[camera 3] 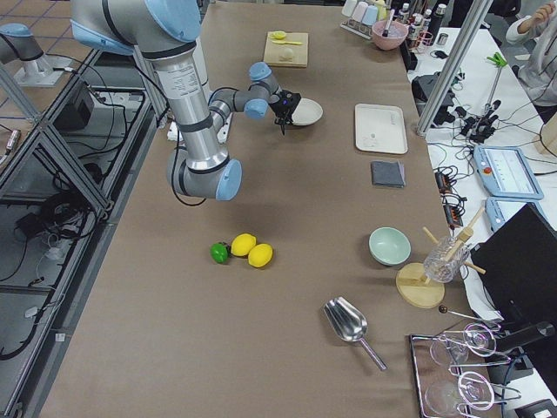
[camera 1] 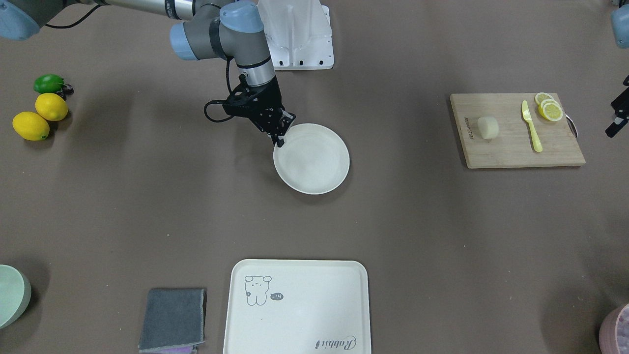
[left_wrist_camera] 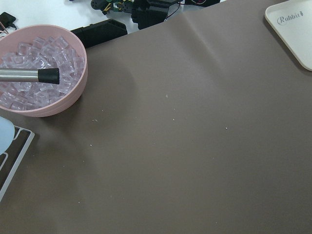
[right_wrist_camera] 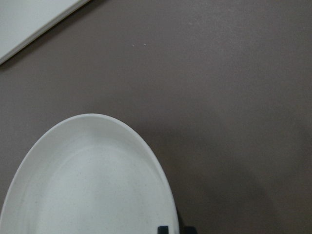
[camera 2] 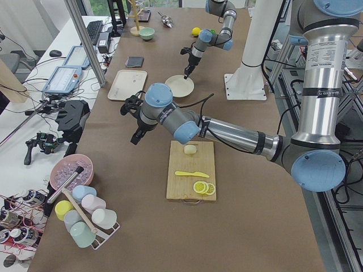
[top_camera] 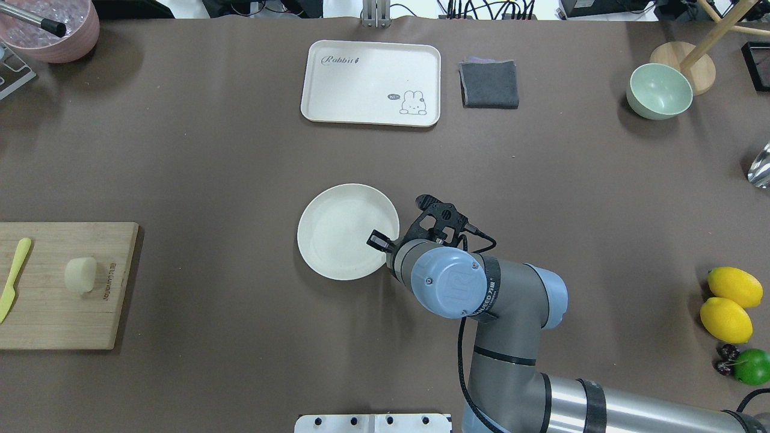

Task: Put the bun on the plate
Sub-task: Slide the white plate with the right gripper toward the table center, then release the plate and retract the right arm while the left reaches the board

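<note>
Bun (camera 1: 488, 127) on board (camera 1: 511, 153), apart from plate (camera 1: 314, 164); ice (left_wrist_camera: 29, 51) in pink bowl (left_wrist_camera: 63, 105)

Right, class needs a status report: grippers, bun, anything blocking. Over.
Right gripper astride the plate rim, looks clamped. Left gripper over bare table, wide open. Bun sits on the cutting board; plate holds nothing. Nothing seen between them.

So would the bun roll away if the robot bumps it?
Maybe a little: the bun looks rounded but stubby, so it would probably stop soon on the flat board. Its matte skin likely isn't slippery.
</note>
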Motion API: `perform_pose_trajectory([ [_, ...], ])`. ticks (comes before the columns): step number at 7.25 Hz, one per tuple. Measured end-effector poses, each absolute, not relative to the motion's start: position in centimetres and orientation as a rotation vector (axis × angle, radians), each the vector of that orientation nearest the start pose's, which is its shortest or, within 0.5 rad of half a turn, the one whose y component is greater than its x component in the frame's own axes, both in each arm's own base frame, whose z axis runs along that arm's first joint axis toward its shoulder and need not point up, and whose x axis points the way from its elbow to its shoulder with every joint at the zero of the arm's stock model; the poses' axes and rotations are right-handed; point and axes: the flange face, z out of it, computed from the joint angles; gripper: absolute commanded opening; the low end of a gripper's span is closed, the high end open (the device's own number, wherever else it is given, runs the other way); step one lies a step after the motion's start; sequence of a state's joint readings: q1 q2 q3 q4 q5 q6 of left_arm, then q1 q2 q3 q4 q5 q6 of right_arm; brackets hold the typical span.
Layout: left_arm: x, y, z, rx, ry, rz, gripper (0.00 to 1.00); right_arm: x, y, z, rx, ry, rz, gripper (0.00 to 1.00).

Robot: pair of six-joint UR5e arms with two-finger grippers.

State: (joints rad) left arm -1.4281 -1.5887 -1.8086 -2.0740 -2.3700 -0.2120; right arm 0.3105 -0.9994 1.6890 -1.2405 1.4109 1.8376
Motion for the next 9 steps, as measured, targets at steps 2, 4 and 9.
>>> perform_pose_trajectory([
  [2, 1.3, -50.4, 47.9, 0.546, 0.879, 0.227, 0.98, -55.1, -36.7, 22.6, 0.193, -1.026, 0.560, 1.00],
  [4, 5.2, -48.3, 48.4, 0.440, 0.958, 0.123, 0.98, -46.5, -41.0, 21.4, 0.149, -0.983, 0.506, 1.00],
  [9, 16.4, -36.5, 56.0, 0.273, 0.933, 0.045, 0.97, -23.0, -48.0, 32.4, 0.158, -0.862, 0.277, 1.00],
])
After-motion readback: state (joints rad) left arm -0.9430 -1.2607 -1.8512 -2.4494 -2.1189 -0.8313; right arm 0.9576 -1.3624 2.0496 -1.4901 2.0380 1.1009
